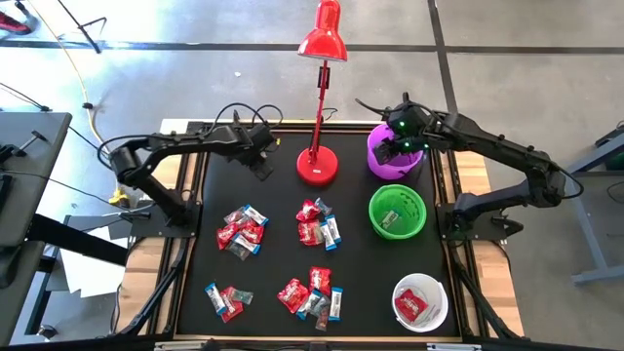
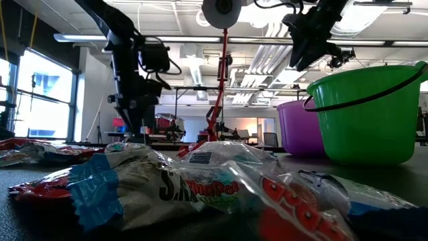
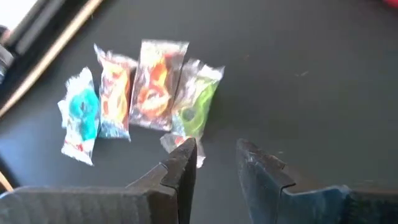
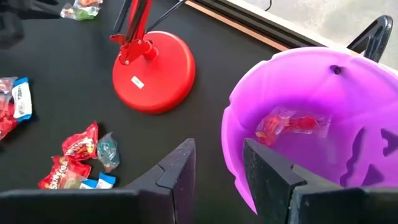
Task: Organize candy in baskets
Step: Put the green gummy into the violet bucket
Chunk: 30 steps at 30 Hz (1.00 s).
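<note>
While both arms hang near the red desk lamp, candy lies loose on the black table in four small heaps on the near side of the lamp base: red, blue-and-white & clear/silvery wrappers, all crinkly. Purple basket stands just right of the lamp base w/ one red-wrapped sweet inside. Green basket sits next to it on the near side, holding what looks like a small pale packet. White basket is nearer still, by the table corner, w/ red sweets in it.

Right gripper hovers over the purple basket's rim, fingers spread a little, nothing between them. Left gripper hangs left of the lamp base, above bare table, fingers parted a bit & empty; a row of sweets lies beyond it. Lamp post stands between the two grippers.
</note>
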Motion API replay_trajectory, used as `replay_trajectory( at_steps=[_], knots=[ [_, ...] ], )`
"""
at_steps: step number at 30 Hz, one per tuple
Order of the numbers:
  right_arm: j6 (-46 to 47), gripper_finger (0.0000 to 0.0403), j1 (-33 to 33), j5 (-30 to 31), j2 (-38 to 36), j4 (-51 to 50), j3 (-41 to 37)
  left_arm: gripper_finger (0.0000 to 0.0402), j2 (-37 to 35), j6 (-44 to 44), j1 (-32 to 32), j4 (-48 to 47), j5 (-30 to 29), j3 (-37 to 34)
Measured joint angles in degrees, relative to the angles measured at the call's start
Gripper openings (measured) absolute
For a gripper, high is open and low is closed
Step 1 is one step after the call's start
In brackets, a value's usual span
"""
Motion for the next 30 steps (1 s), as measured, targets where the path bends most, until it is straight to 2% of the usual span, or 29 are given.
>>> replay_trajectory(
  at_steps=[6, 12, 17, 22, 26, 30],
  knots=[
    [1.5, 0.013, 0.0, -1.3, 0.0, 0.0, 0.0, 0.0103, 3.8, 1.4, 2.1, 0.3, -2.8, 0.0],
    [1.5, 0.013, 0.0, -2.6, 0.0, 1.0, 0.0, 0.0103, 6.5, 2.9, 3.6, 3.5, -2.9, 0.0],
    [1.7, 0.013, 0.0, -3.1, 0.0, 2.4, 0.0, 0.0103, 8.6, 2.8, 4.0, 6.4, 1.2, 0.0],
    [1.7, 0.013, 0.0, -4.4, 0.0, 3.3, 0.0, 0.0101, 9.7, 2.2, 4.0, 6.2, 1.7, 0.1],
    [1.7, 0.013, 0.0, -4.5, 0.0, 3.5, 0.0, 0.007, 9.8, 1.8, 3.9, 6.2, 1.8, 0.1],
    [2.3, 0.013, 0.0, -4.5, 0.0, 3.5, 0.0, 0.0014, 9.8, 1.2, 3.9, 6.0, 2.4, 0.1]
  ],
)
